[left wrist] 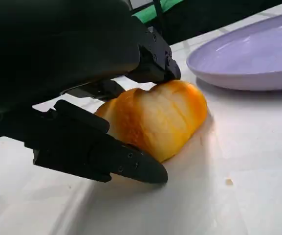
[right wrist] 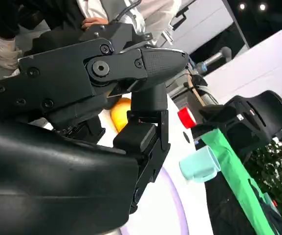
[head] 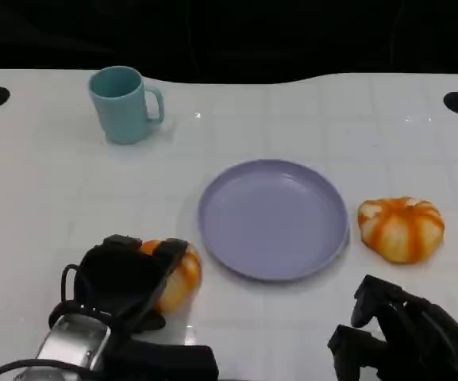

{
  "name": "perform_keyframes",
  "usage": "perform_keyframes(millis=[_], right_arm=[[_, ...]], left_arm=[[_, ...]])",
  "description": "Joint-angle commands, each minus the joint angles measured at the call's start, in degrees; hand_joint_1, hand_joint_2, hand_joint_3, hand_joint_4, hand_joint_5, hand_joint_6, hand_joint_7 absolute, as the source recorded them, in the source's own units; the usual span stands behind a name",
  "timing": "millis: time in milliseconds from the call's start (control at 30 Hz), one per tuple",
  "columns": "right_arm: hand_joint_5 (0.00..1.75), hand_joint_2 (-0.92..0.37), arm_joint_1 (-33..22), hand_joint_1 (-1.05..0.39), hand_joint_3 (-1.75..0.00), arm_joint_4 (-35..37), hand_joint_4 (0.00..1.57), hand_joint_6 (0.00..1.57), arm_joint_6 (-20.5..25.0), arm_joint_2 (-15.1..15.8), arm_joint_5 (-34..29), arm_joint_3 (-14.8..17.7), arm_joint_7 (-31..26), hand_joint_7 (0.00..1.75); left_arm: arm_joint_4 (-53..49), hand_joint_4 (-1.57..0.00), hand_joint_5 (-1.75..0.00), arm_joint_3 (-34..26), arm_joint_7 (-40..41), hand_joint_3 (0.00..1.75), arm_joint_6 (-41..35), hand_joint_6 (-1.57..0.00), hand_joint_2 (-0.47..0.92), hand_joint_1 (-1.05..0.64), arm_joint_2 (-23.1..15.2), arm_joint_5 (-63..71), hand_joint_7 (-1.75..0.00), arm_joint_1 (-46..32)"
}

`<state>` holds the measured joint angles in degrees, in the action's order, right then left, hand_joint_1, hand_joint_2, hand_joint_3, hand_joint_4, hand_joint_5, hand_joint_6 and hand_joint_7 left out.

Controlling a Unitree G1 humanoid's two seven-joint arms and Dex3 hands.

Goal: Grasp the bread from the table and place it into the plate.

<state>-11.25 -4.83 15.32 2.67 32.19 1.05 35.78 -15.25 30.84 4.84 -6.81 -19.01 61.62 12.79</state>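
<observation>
The near golden-orange bread roll [head: 179,274] with pale cream stripes lies on the white table [head: 46,182], just left of the round lavender plastic plate [head: 273,219] and close to the plate's left rim without touching it. In the left wrist view the same roll [left wrist: 158,117] is glossy, orange-brown at the edges, with a wide pale band across its middle; it looks oblong, resting flat on the table, with its long axis running from the hand toward the plate [left wrist: 248,54]. A small crumb [left wrist: 228,182] sits on the table beside it.

Left hand [head: 125,278] sits over the left part of this roll. In the wrist view black fingers [left wrist: 97,152] lie on both sides of the roll, one low along the table side and one touching its top; the roll is still down on the table. Contact on top is clear, but a firm clamp cannot be told.

A second orange-and-white striped round bread roll [head: 401,228] lies on the table just right of the plate, apart from its rim, ribs fanning from the centre like a pumpkin.

Right hand [head: 407,333] is raised at the near right, nearer than this second roll, not touching it. Its fingers look curled, nothing seen in them, though the right wrist view is too blocked by the hand [right wrist: 131,107] to be sure.

A light teal plastic mug [head: 123,104] stands upright at the far left, handle to the right, well apart from the plate. The plate holds nothing.
</observation>
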Motion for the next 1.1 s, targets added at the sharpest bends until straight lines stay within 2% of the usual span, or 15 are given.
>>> perform_keyframes(millis=[33,133,233,300,367,400,500,567,700,767,800,833,867,967,1100], right_arm=[[1.62,-0.92,-0.53,-0.72,-0.22,-1.06,0.88,0.77,-0.08,0.73,0.02,0.34,-0.42,1.35],[1.62,-0.92,-0.58,-0.72,-0.23,-1.04,0.88,0.77,-0.36,0.74,-0.05,0.27,-0.23,1.34],[1.62,-0.92,-0.57,-0.72,-0.23,-0.93,0.87,0.76,-0.53,0.74,-0.02,0.32,-0.09,1.34],[1.62,-0.92,-0.62,-0.72,-0.23,-0.95,0.87,0.77,-0.75,0.77,-0.13,0.33,-0.06,1.34],[1.62,-0.92,-0.61,-0.72,-0.23,-0.80,0.87,0.77,-0.93,0.79,-0.11,0.39,0.11,1.34],[1.62,-0.92,-0.60,-0.72,-0.23,-0.74,0.87,0.77,-0.91,0.77,0.05,0.46,0.19,1.34],[1.61,-0.92,-0.65,-0.71,-0.23,-0.75,0.87,0.76,-0.79,0.85,0.29,0.51,0.37,1.33],[1.61,-0.92,-0.69,-0.71,-0.23,-0.77,0.87,0.76,-0.87,0.94,0.16,0.48,0.39,1.32],[1.62,-0.92,-0.79,-0.72,-0.24,-1.17,0.88,0.77,-0.75,1.10,-0.26,0.36,-0.07,1.33],[1.62,-0.92,-0.77,-0.72,-0.24,-1.21,0.88,0.77,-0.58,1.16,-0.19,0.39,-0.08,1.33],[1.62,-0.92,-0.77,-0.72,-0.24,-1.20,0.88,0.77,-0.50,1.12,-0.04,0.43,-0.02,1.33],[1.62,-0.92,-0.77,-0.72,-0.24,-1.21,0.88,0.77,-0.45,1.09,0.07,0.45,0.02,1.33],[1.62,-0.92,-0.79,-0.72,-0.24,-1.29,0.88,0.77,-0.33,1.06,0.18,0.46,-0.04,1.33],[1.62,-0.92,-0.84,-0.72,-0.23,-1.37,0.88,0.77,-0.40,1.03,0.11,0.42,-0.09,1.34],[1.62,-0.92,-0.94,-0.72,-0.24,-1.17,0.88,0.77,-0.77,0.97,-0.03,0.41,0.06,1.34]], left_arm=[[-5.19,-0.61,-0.08,0.72,2.44,0.00,1.60,-0.45,0.82,-0.40,-0.09,-1.22,-0.03,1.31],[-10.08,-0.69,-0.10,1.11,6.16,0.00,3.73,-0.50,0.82,-0.37,0.22,-2.21,-0.04,2.77],[-14.88,-0.88,-0.16,1.49,11.27,0.00,5.87,-0.61,0.82,-0.30,0.73,-3.24,-0.06,4.10],[-18.60,-0.96,-0.39,1.88,14.66,0.00,7.51,-0.73,0.82,-0.24,1.12,-3.80,-0.03,5.15],[-22.39,-0.89,-0.80,2.57,18.23,0.00,9.52,-0.85,0.85,-0.19,1.22,-3.81,-0.02,6.33],[-24.23,-0.88,-0.91,2.89,19.68,0.01,10.39,-0.91,0.86,-0.18,1.26,-3.86,-0.03,6.92],[-28.24,-0.89,-1.13,3.97,22.48,0.04,11.81,-1.09,0.91,-0.21,1.29,-3.83,-0.06,8.41],[-30.25,-0.92,-1.20,5.06,23.70,0.10,11.63,-1.18,0.92,-0.27,1.19,-3.13,-0.08,9.32],[-33.14,-0.79,-1.67,7.16,25.68,0.18,9.28,-1.29,0.92,-0.34,1.27,-1.67,-0.14,10.70],[-33.89,-0.80,-1.73,7.50,26.57,0.19,9.04,-0.99,0.92,-0.32,1.33,-2.05,-0.84,10.96],[-34.00,-0.80,-1.74,7.64,26.66,0.20,8.62,-0.90,0.92,-0.32,1.32,-2.11,-1.06,11.00],[-33.79,-0.79,-1.74,7.70,26.21,0.21,8.21,-0.85,0.92,-0.32,1.24,-2.28,-1.15,10.96],[-33.41,-0.78,-1.74,7.81,26.31,0.23,7.89,-0.82,0.92,-0.32,0.98,-2.27,-1.18,10.86],[-32.58,-0.80,-1.75,8.02,27.72,0.24,7.29,-0.86,0.92,-0.32,0.24,-2.10,-1.07,10.53],[-30.21,-0.81,-1.75,7.54,27.74,0.25,6.58,-0.82,0.92,-0.32,-0.88,-2.53,-1.20,9.58]])
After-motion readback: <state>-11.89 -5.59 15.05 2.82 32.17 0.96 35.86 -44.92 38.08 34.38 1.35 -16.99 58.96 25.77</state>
